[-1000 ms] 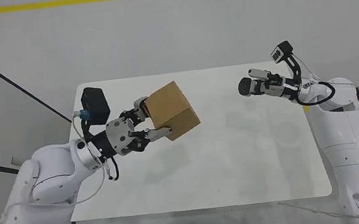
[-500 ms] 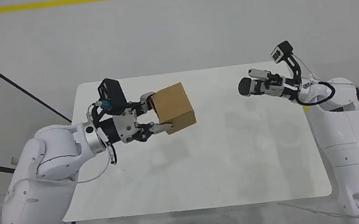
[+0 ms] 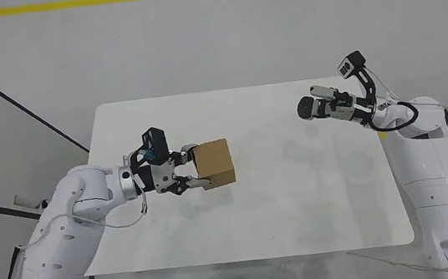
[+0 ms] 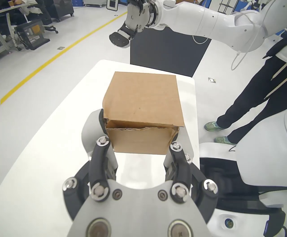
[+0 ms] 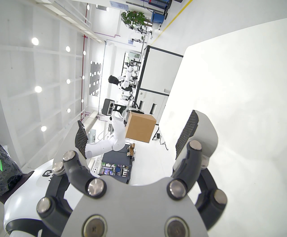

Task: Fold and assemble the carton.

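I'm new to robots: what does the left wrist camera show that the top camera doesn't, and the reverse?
Left wrist view: the carton's near end close up, a ragged flap edge under its top panel, a finger on each side. Top view: the whole white table and the wide gap between carton and right gripper. Both: the left gripper shut on the carton, the right gripper well away from it.

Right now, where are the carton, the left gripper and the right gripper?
carton [image 3: 213,163], top view, its top face.
left gripper [image 4: 139,134], left wrist view, midway between its fingertips.
right gripper [image 3: 303,109], top view, midway between its fingertips.
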Controlling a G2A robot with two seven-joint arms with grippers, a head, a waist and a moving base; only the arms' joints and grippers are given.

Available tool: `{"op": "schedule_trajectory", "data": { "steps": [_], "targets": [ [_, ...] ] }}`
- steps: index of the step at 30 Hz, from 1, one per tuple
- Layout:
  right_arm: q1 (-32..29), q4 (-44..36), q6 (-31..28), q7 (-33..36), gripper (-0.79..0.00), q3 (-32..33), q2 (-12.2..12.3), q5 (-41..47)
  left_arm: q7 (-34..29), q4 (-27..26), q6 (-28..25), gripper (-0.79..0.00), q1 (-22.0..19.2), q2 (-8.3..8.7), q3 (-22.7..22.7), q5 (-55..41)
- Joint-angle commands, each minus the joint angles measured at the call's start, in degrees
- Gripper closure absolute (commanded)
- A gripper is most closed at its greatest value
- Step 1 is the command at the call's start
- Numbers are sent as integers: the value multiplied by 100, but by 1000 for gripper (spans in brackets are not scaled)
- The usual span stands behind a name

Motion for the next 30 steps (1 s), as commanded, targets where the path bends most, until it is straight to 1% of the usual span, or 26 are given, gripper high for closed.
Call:
{"op": "schedule_trajectory", "data": {
  "steps": [1,7,8,10,13,17,21,22,23,30],
  "targets": [
    [0,0,0,0,-785,0,0,0,12,11,10,0,-7,-1,8,18],
    [0,0,0,0,-785,0,0,0,12,11,10,0,-7,-1,8,18],
    [0,0,0,0,-785,0,0,0,-48,-24,88,0,8,0,27,161],
    [0,0,0,0,-785,0,0,0,-57,12,-18,0,72,-5,193,308],
    [0,0,0,0,-785,0,0,0,50,198,-18,0,0,-26,497,553],
    [0,0,0,0,-785,0,0,0,247,583,-18,0,-255,-64,912,927],
    [0,0,0,0,-785,0,0,0,586,951,-18,0,-493,-99,1274,1081],
    [0,0,0,0,-785,0,0,0,667,1109,-18,0,-529,-105,1340,1069],
    [0,0,0,0,-785,0,0,0,630,1175,-18,0,-580,-104,1365,1175],
    [0,0,0,0,-785,0,0,0,630,1175,-18,0,-580,-104,1365,1175]
  ]
}}
